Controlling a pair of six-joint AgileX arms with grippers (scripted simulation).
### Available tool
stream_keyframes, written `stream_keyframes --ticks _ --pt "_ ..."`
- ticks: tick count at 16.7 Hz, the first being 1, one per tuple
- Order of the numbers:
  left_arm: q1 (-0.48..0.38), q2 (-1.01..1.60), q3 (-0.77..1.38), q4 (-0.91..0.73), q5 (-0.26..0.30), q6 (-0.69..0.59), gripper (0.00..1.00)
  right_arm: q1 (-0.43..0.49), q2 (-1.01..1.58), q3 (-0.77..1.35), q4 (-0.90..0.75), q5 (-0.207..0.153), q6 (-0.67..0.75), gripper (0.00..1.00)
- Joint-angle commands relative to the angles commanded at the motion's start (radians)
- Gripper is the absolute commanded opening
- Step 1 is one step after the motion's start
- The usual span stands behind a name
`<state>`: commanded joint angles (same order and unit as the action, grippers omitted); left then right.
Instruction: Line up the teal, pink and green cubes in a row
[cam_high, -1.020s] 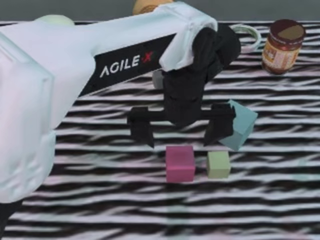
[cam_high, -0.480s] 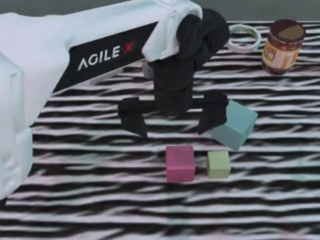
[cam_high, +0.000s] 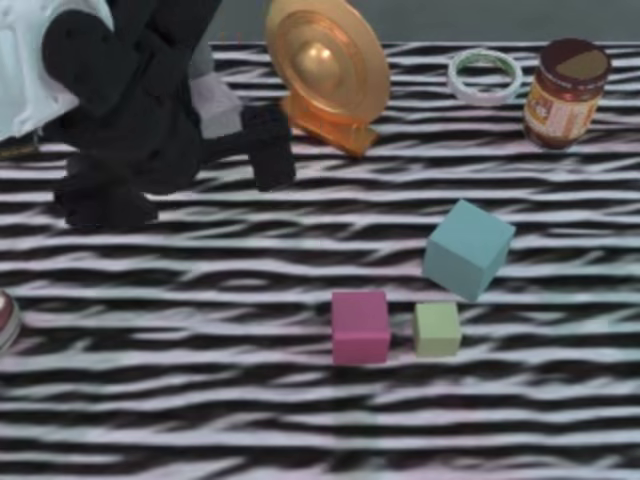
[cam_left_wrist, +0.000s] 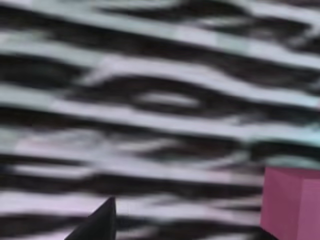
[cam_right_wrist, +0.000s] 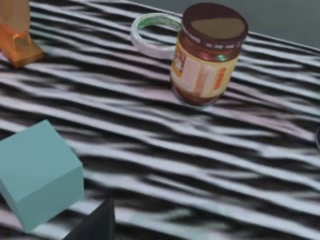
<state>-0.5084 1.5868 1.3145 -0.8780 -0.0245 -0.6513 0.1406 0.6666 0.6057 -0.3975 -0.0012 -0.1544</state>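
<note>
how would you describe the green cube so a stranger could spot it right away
Start at the jar in the top view's far right corner and come down the striped table to the tilted teal cube. Just below it sits the green cube, right of the pink cube: the smallest and palest of the three.

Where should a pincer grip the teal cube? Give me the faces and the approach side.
Grip the teal cube from above, across two opposite side faces. It sits turned on the table, its edges slanted against the pink cube and green cube, so the pincer would probably need to be rotated to match. The cube stands apart from the others, so all four sides look free.
</note>
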Motion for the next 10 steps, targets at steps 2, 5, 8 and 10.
stream_keyframes --ticks 2,5,8,10 --pt "0.076 -0.198 -0.184 0.101 0.000 0.063 1.00 0.040 0.235 0.184 -0.121 0.001 -0.046 1.00" --pt "0.189 -0.510 -0.469 0.258 0.003 0.174 1.00 0.102 0.586 0.457 -0.308 0.001 -0.115 1.00" --pt "0.295 -0.825 -0.741 0.418 0.007 0.298 1.00 0.160 0.891 0.702 -0.480 0.000 -0.180 1.00" --pt "0.358 -1.025 -0.902 0.522 0.011 0.382 1.00 0.196 1.070 0.855 -0.586 0.000 -0.220 1.00"
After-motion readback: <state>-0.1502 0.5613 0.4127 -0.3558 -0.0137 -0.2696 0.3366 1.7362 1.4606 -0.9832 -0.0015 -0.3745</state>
